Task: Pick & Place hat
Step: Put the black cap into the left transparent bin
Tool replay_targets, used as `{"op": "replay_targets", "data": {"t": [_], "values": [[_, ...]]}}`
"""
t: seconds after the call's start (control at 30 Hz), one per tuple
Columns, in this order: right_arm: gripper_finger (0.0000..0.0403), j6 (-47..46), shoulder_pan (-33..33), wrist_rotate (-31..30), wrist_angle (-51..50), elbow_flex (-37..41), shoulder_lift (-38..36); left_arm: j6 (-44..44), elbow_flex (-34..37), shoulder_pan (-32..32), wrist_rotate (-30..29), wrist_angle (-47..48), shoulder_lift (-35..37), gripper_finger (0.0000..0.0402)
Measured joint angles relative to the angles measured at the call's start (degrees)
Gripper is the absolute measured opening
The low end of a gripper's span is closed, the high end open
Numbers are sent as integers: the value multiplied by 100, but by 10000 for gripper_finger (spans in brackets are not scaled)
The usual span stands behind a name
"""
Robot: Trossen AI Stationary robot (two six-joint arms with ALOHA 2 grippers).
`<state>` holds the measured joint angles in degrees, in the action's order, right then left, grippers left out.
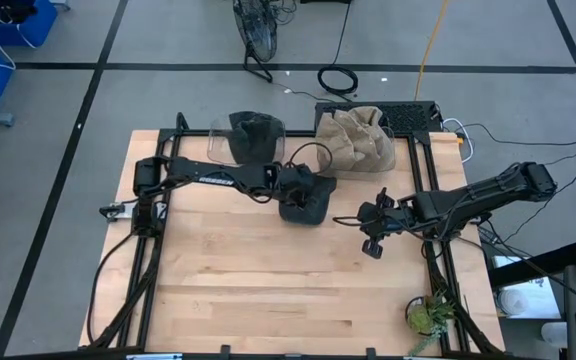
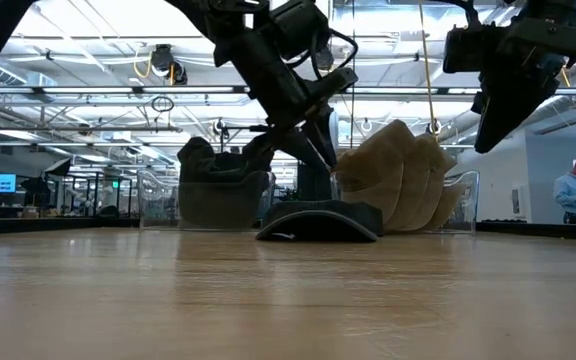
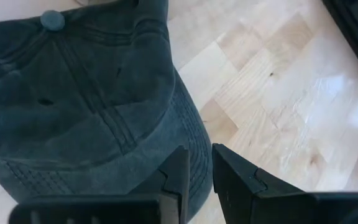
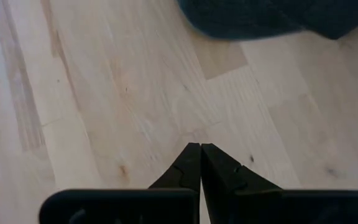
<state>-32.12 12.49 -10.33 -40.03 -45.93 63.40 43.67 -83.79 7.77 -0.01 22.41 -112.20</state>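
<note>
Left tool [image 3: 197, 168] sat low at the dark hat [image 1: 306, 197], its two fingers [image 3: 178, 171] standing a little apart above it with nothing between them, not yet gripping it. That hat lay flat on the wooden desk [image 1: 268, 290], toward the far middle, crown up with its top button showing in the left wrist view. Right tool [image 4: 200, 155] hung above bare desk to the right of the hat, clear of it, its fingers pressed together and holding nothing. Behind the hat, along the desk's far edge, stood two clear bins: one [image 1: 220, 143] held more dark hats, the other [image 1: 390, 128] a heap of tan hats [image 1: 356, 140]. A small green plant [image 1: 430, 316] sat at the desk's near right corner.
</note>
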Motion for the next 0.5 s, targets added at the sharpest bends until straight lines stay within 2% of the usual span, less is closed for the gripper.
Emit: {"op": "replay_targets", "data": {"t": [0.1, 0.27, 0.5], "values": [[1, -1, 0, -2, 25, 0, -3, 5, 0, 4, -24, -6, 10, 73], [1, -2, 0, -7, 42, 0, -3, -130, 0, 6, -709, -139, 10, 72], [1, 0, 0, -7, 172, 0, -3, 221, 0, -2, -758, -993, 10, 72]]}}
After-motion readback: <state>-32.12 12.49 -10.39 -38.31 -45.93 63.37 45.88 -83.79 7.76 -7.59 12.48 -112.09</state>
